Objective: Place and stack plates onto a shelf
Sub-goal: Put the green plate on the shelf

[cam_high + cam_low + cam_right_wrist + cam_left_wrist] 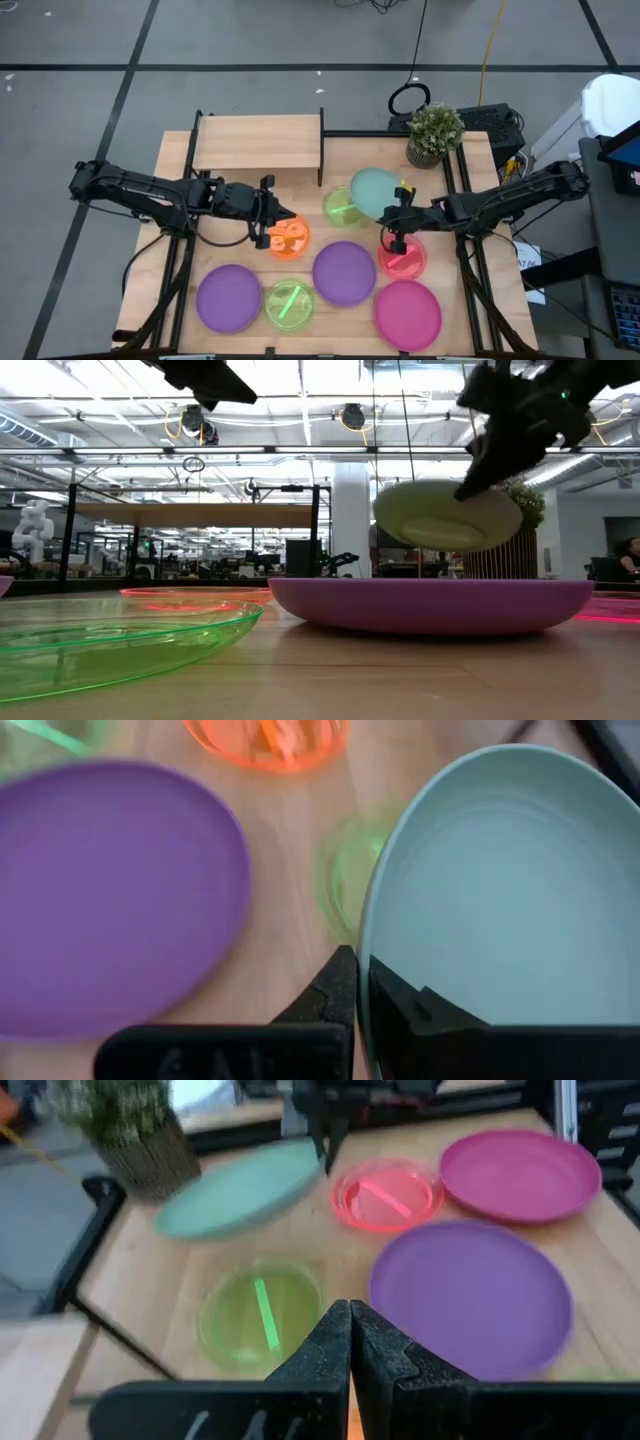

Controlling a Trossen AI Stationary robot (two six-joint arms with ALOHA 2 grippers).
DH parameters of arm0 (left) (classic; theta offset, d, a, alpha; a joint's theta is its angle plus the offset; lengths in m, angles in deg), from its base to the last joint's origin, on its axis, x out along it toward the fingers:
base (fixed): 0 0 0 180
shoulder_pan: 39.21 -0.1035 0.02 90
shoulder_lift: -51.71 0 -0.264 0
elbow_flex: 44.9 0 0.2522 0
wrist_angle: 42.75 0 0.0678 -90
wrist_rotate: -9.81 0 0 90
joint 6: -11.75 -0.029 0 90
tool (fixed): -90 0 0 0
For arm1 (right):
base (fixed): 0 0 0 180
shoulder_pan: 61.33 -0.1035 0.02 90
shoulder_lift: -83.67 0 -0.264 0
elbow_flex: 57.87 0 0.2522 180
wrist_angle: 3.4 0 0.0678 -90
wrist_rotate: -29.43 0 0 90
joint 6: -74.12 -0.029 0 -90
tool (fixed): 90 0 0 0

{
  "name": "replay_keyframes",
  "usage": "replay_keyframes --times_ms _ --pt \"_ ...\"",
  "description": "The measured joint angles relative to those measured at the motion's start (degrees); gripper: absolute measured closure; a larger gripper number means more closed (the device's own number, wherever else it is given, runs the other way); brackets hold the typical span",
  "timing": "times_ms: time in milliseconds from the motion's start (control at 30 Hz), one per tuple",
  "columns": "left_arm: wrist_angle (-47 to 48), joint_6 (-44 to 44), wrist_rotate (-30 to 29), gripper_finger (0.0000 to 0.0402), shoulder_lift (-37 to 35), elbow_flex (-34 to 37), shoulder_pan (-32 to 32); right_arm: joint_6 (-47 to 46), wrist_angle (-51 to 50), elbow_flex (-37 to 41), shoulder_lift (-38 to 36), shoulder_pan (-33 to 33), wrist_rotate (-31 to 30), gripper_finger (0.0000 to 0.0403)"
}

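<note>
The right hand (398, 226) is clamped on the rim of the pale teal plate (374, 190), holding it tilted and clear of the worktop (330, 305) near mid-worktop, apparently for carrying to the shelf (258, 143) at the far-left corner. The left hand (266, 228), closed and empty, hovers by the orange plate (292, 238).

The shelf (258, 142) stands at the counter's (340, 148) rear left, with a potted plant (435, 132) at the rear right. Between them, nearer centre, one plate (374, 191) is held off the counter by the right claw (392, 240) at its rim. Seven more plates lie flat on the counter toward the front. The left claw (262, 235) sits beside the plate (290, 237) left of centre.
</note>
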Motion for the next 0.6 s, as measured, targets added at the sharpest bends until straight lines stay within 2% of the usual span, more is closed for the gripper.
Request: replay_keyframes --times_ms 200,600 --pt "-5.3 -3.9 0.0 0.0388 4.5 0.0 0.1 3.3 4.1 -0.4 0.0 -3.1 1.7 0.0402" --pt "-11.7 -12.1 2.6 0.0267 10.8 0.0 1.0 8.0 9.9 -0.4 0.0 -8.4 12.2 0.0403"
